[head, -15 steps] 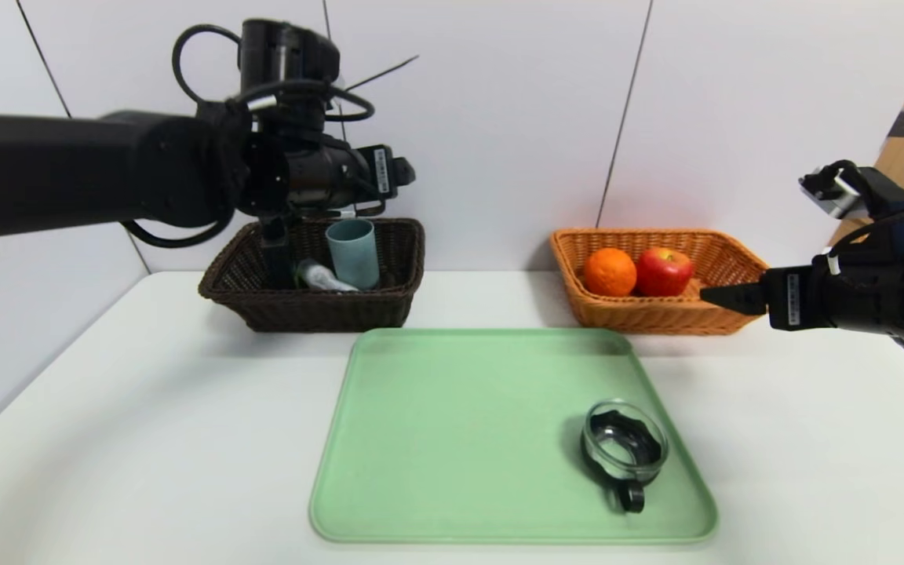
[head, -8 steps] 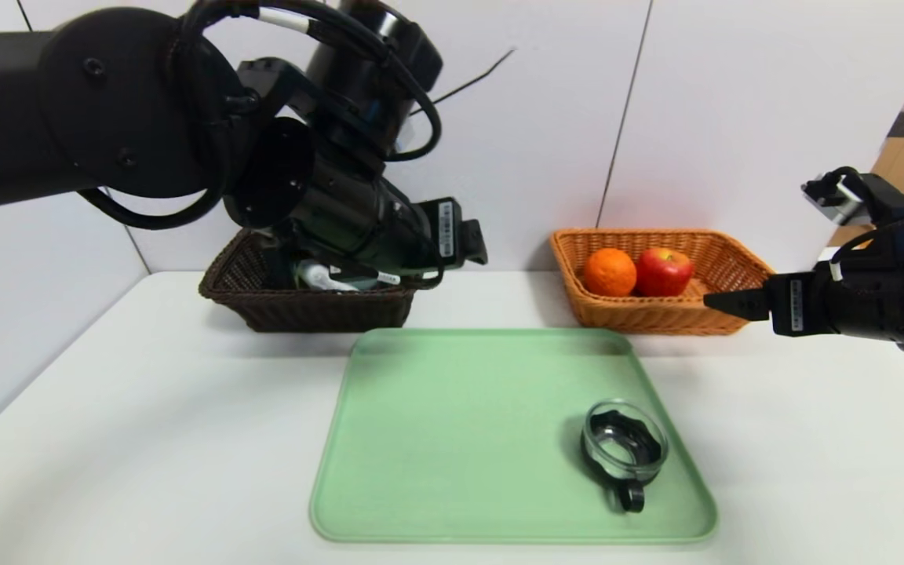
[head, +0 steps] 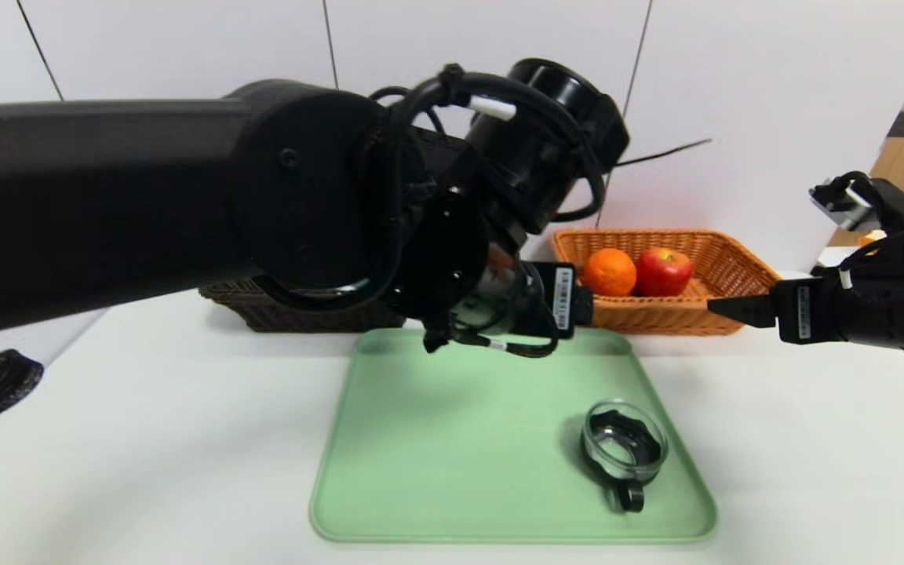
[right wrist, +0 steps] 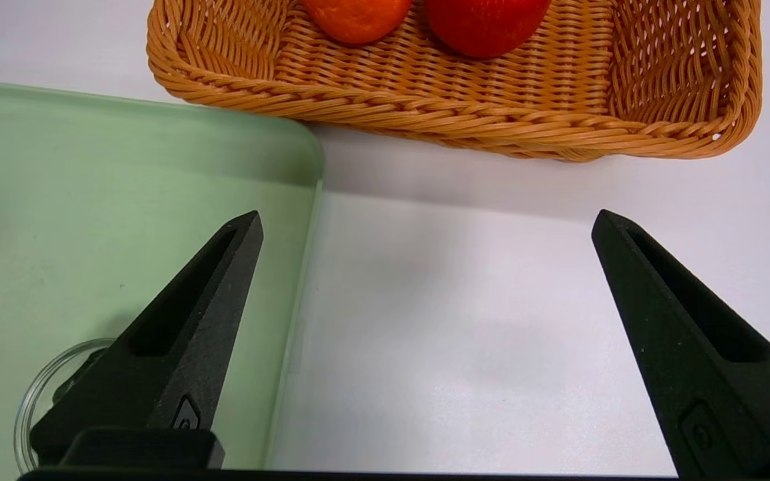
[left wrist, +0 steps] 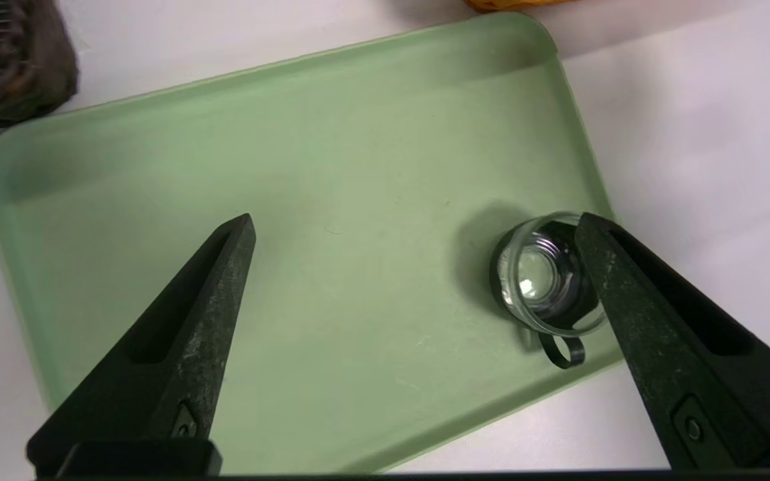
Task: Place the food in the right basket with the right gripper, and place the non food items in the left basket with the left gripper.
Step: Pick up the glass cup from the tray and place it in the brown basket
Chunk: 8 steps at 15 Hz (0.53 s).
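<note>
Clear round dish with black insert and ring handle (head: pixel 624 448), near right corner of green plastic tray (head: pixel 452 439): lower spread, empty left tool (left wrist: pixel 412 227) squarely astride rim, clear of handle; right tool (right wrist: pixel 425 220) spread, idle beside orange-tan wicker basket (head: pixel 723 259).

Left end effector (left wrist: pixel 414 224) spread wide above green tray (left wrist: pixel 305 133); clear dish (left wrist: pixel 542 274) near corner.

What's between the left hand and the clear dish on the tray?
Nothing visible. The left hand hangs open above the green tray, and the clear dish sits alone on it, by one of the fingertips in the wrist view. Only bare tray lies between. The right hand is off to the side, by the orange-tan basket.
</note>
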Each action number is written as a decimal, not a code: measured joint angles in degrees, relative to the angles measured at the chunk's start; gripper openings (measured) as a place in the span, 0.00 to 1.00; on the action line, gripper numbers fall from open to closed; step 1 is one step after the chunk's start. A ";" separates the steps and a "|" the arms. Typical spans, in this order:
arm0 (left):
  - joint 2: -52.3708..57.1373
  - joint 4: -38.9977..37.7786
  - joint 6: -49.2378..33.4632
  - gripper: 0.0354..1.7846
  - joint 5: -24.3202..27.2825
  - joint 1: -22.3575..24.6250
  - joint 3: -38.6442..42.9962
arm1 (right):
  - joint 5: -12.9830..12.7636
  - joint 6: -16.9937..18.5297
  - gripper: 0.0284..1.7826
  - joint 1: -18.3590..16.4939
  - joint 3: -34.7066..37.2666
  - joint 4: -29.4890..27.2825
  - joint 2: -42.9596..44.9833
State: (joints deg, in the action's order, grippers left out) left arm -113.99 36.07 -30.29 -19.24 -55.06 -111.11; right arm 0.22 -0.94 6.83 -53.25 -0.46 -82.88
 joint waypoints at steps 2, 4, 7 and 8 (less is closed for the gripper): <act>-1.83 0.78 0.63 0.94 -0.28 -2.18 -0.63 | 0.09 0.28 0.95 0.00 0.66 0.82 0.61; -3.29 2.35 1.35 0.94 -0.30 -3.80 -0.80 | 0.05 1.87 0.95 0.00 2.10 3.62 1.18; -4.83 3.36 3.45 0.94 -0.24 -5.94 -0.88 | 0.13 2.45 0.95 -0.07 5.68 6.72 2.76; -5.24 3.28 3.80 0.94 -0.24 -6.40 -0.88 | 0.22 2.50 0.95 -0.07 6.51 6.85 3.30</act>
State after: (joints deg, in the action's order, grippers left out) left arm -119.24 39.35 -26.49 -19.48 -61.46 -111.98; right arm 0.44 1.56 6.75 -46.74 6.39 -79.58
